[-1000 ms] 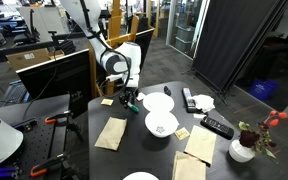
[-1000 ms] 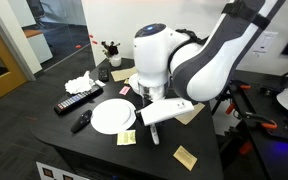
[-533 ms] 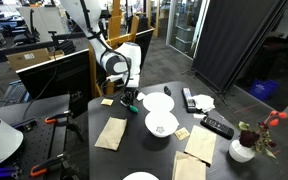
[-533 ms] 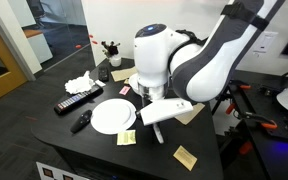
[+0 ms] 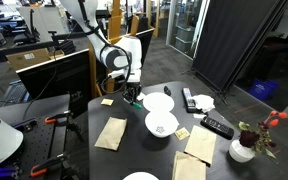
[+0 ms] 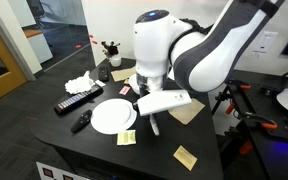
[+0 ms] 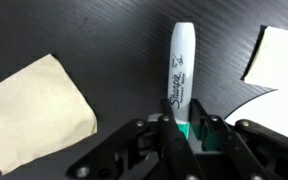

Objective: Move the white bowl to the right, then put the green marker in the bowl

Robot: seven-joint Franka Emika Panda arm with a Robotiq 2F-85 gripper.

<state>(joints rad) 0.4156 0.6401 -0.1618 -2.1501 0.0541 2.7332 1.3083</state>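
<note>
My gripper [image 7: 181, 128] is shut on the green marker [image 7: 180, 70], a Sharpie with a pale barrel and a green end that sits between the jaws. It holds the marker just above the dark table. In both exterior views the gripper [image 5: 132, 96] [image 6: 153, 116] hangs beside the plain white plate [image 5: 158, 102]. The white bowl [image 5: 161, 124], with a dark mark in its centre, sits on the table in front of that plate. The arm partly hides the bowl in the exterior view taken from the far side.
Two black remotes [image 5: 189, 98] [image 5: 216, 126] lie beyond the plate and bowl. Brown napkins [image 5: 111, 132] [image 7: 34, 110] and sticky notes [image 5: 106, 101] lie on the table. A flower pot [image 5: 243, 150] stands at a corner. A plate rim [image 7: 274, 105] is close to the jaws.
The gripper has risen a little off the table with the marker in it. Bowl and plate have not moved.
</note>
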